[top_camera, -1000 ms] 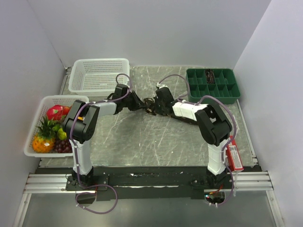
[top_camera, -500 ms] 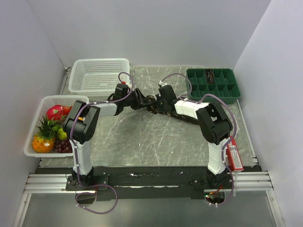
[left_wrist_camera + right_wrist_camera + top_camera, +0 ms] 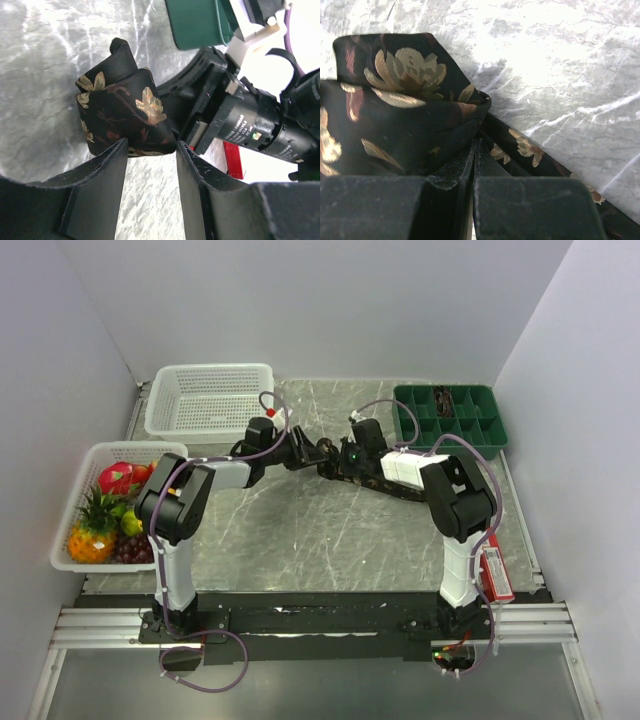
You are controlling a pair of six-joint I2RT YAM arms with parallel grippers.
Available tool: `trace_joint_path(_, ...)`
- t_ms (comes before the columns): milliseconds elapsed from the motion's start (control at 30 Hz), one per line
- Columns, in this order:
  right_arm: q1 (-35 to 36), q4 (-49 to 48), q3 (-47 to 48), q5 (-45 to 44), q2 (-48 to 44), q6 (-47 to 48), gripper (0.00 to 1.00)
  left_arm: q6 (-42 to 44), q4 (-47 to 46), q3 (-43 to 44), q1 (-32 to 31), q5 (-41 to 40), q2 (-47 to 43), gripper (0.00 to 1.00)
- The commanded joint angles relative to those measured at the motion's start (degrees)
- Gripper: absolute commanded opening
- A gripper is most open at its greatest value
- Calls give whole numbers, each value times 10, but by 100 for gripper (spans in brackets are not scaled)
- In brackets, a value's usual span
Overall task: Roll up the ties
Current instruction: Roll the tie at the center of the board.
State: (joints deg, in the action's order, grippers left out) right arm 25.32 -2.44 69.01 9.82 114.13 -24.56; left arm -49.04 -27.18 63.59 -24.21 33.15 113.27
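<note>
The tie (image 3: 322,454) is found, in the top view, near the middle of the far part of the surface (image 3: 300,530). It is gathered into a small dark roll between the tips of the left arm (image 3: 225,472) and the right arm (image 3: 410,470), which are brought in from opposite sides. A green compartment tray (image 3: 450,452) is set just beyond the right arm, probably as the place meant for finished rolls; something dark is lodged in one back compartment, too small to be identified. In the left wrist view the roll is shown with its gold leaf pattern, standing just past the left jaws. These are parted roughly halfway and nothing is clamped between them, though the roll's lower edge is met at their tips. They are judged to be held apart so that the roll can be straddled and steadied or re-gripped. In the right wrist view the right jaws are seen fully closed, with a fold of the fabric apparently pinched in their seam and the roll piled against them. The unrolled length (image 3: 530,150) is laid flat across the surface toward the lower right, presumably so that it can be wound in without twisting.
</note>
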Motion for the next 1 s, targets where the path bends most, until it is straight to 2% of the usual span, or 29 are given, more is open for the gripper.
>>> trace_joint_path(0, -3, -25, -8, 19, -28, -5, 0, 18, -27, 13, -8, 14, 2, 49)
trace_joint_path(333, 2, -50, -48, 41, -56, 7, 0, 104, 57, 36, -7, -22, -8, 50)
trace_joint_path(500, 5, -49, -56, 38, -58, 13, 0, 112, 35, 25, -1, -20, -14, 53)
trace_joint_path(667, 4, -42, -44, 35, -46, 14, 0, 65, -11, -7, 27, 3, -18, 57)
trace_joint_path(733, 6, -40, -41, 35, -43, 15, 0, 68, 13, -15, 31, -21, -30, 73)
trace_joint_path(800, 7, -35, -36, 35, -41, 18, 0, 82, 61, -19, 32, -84, -48, 85)
trace_joint_path(867, 9, -35, -34, 33, -42, 21, 0, 94, 87, -20, 34, -143, -57, 91)
trace_joint_path(900, 9, -34, -34, 31, -42, 21, 0, 97, 97, -19, 36, -150, -58, 96)
trace_joint_path(967, 11, -31, -32, 27, -42, 23, 0, 106, 114, 3, 41, -149, -46, 99)
